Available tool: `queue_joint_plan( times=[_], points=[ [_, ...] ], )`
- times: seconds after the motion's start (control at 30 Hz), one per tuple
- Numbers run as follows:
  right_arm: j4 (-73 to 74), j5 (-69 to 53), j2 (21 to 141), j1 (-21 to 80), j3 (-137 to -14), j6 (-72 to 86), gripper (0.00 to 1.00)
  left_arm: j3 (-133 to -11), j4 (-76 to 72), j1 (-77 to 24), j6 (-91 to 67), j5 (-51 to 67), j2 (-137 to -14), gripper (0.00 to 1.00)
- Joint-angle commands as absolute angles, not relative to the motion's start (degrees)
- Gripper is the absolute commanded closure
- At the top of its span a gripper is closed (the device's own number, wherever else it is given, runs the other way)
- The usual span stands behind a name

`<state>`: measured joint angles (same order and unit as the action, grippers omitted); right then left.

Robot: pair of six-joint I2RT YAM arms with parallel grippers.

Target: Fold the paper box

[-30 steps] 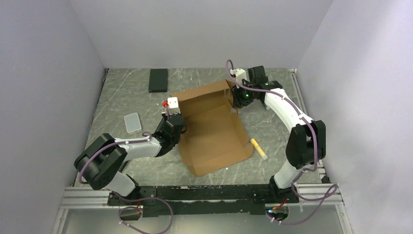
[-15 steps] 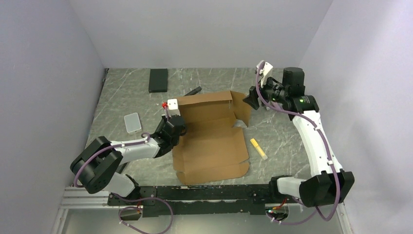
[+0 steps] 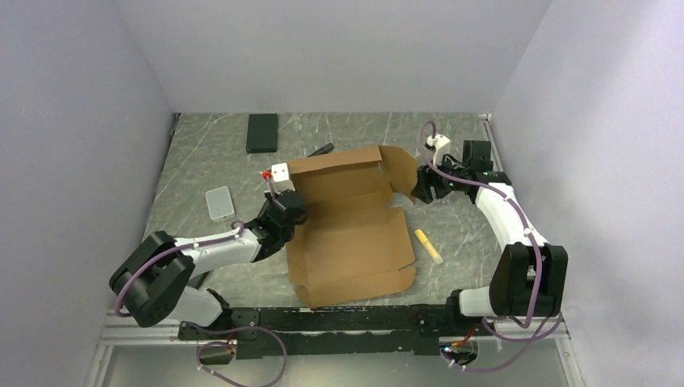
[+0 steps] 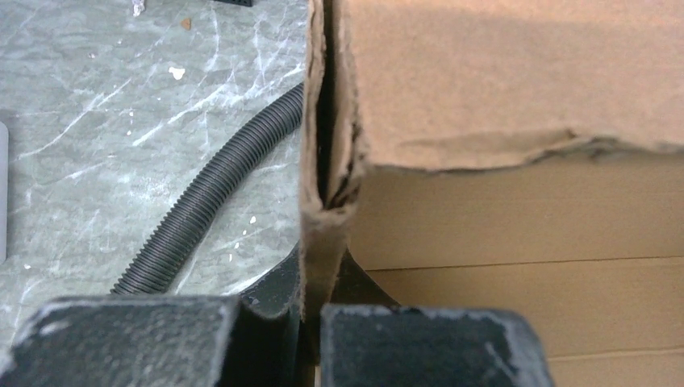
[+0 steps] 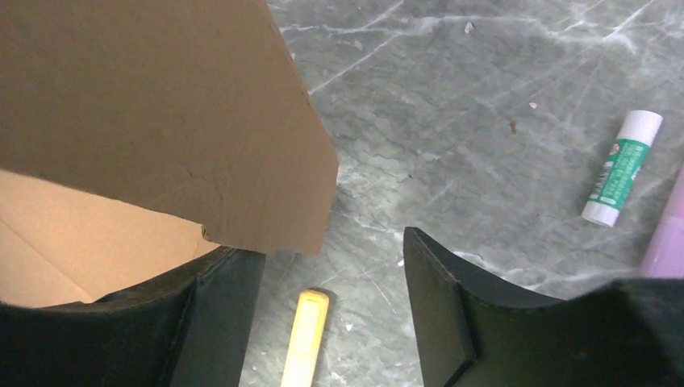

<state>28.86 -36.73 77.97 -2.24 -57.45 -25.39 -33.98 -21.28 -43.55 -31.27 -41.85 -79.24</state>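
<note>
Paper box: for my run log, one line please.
box: part folded | left pincer: shut on box edge | right pincer: open beside flap

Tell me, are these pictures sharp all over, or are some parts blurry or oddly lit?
Top external: even, soft light, mild shadows, the paper box sharp. Left wrist: the left tool is a soft dark mass at the bottom, the black ribbed hose crisp. Right wrist: the glue stick reads clearly; a pink smear sits out of focus at the right edge.
</note>
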Motion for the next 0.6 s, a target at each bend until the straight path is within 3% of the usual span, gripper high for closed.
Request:
queue_joint_plan(
  times=[0.0,0.07,0.13,0.17,0.57],
  points=[
    [19.05,-39.52,76.95,-1.36,-56.7,-23.57,0.41,-34.88,-20.85,-43.65,-36.66,-41.66,-77.5,1.0],
    [19.2,-39.8,77.92,-0.55,-57.45,-22.03,0.62,-35.18,-20.0,-43.59,-37.62,-41.48,-77.52,1.0],
    [20.29,-39.27,78.8,0.52,-59.1,-20.41,0.95,-35.64,-19.21,-43.66,-37.8,-41.53,-77.63,1.0],
    [20.72,-38.45,79.16,1.7,-60.15,-18.84,1.0,-35.86,-19.02,-43.68,-37.57,-41.69,-77.87,1.0],
    [24.44,-36.8,85.13,5.13,-68.74,3.91,1.0,-38.43,-19.22,-43.87,-34.83,-43.33,-80.65,1.0]
  ],
)
